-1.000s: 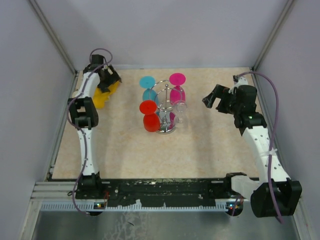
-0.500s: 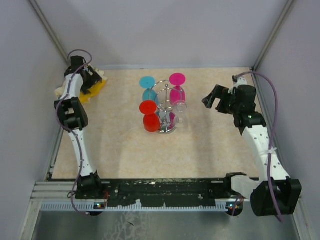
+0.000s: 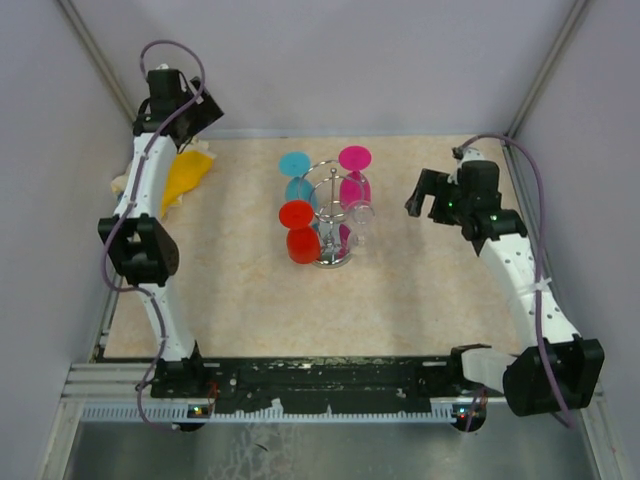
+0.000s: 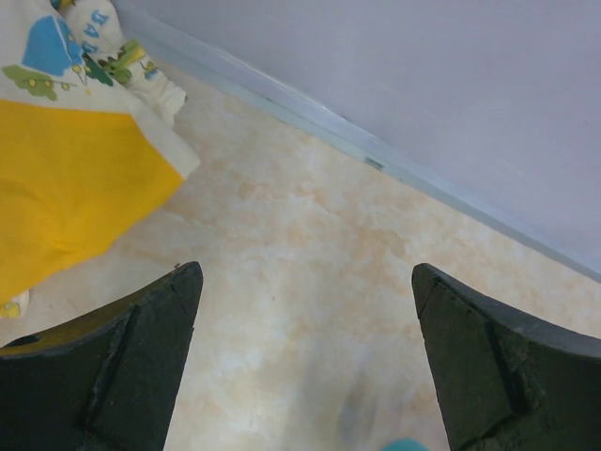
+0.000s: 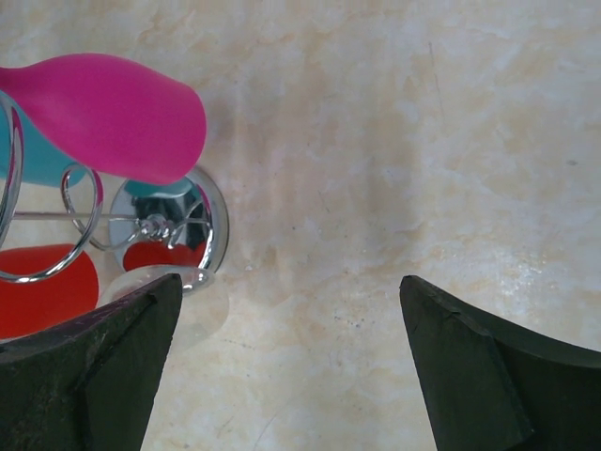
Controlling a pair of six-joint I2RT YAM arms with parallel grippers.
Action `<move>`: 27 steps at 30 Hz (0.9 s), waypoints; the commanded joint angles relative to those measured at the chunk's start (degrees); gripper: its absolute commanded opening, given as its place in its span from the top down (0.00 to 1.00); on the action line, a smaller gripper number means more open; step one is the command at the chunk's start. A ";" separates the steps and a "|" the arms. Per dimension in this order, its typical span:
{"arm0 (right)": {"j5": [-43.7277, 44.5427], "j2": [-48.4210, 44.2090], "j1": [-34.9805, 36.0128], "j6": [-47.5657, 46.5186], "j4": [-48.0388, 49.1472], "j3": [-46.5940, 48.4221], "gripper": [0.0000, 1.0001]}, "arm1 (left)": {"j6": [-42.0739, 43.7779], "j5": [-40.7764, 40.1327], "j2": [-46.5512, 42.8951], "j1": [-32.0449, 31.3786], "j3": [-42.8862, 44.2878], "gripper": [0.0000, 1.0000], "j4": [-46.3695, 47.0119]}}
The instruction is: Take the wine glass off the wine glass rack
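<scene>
The chrome wine glass rack stands mid-table with upside-down glasses hanging on it: cyan, magenta, red and a clear one. My right gripper is open and empty, right of the rack and apart from it. In the right wrist view, my open gripper is over bare table; the magenta glass, the rack's round base and the red glass are at the left. My left gripper is open and empty, raised at the back-left corner; the left wrist view shows nothing between its fingers.
A yellow cloth with a printed white part lies at the back-left of the table; it also shows in the left wrist view. Grey walls close in the table at the back and on both sides.
My left gripper has drawn back from the yellow cloth and risen to the back-left corner; the cloth now lies loose on the table. The right gripper has shifted only slightly.
</scene>
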 commanded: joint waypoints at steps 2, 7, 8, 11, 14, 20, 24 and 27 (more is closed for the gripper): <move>3.32 -1.73 0.23 -2.59 3.07 3.03 0.01 | 2.27 -4.17 -11.86 -4.19 -8.71 0.04 2.34; -1.98 0.37 0.22 2.14 8.74 3.86 0.04 | 3.06 -5.12 -22.65 -7.86 -16.33 0.06 2.33; -3.24 0.56 0.30 3.71 11.04 3.69 0.16 | 2.95 -3.73 -24.57 -8.17 -18.18 0.06 2.66; -5.06 2.37 0.21 7.90 16.31 5.09 0.45 | 1.95 0.99 -30.71 -9.25 -26.47 0.07 6.00; -12.50 6.48 -0.31 12.57 22.28 7.34 0.45 | 2.61 1.65 -35.67 -11.10 -34.18 0.07 9.47; -24.90 14.77 -1.23 23.36 34.98 10.85 0.45 | 3.98 3.79 -39.09 -11.74 -37.33 0.04 7.44; -28.16 19.60 -1.20 26.06 37.57 13.80 0.49 | 4.38 4.24 -41.37 -11.76 -39.93 0.03 7.76; -31.08 21.48 -1.06 28.54 41.69 14.23 0.55 | 4.27 5.17 -42.05 -11.76 -40.94 0.03 8.00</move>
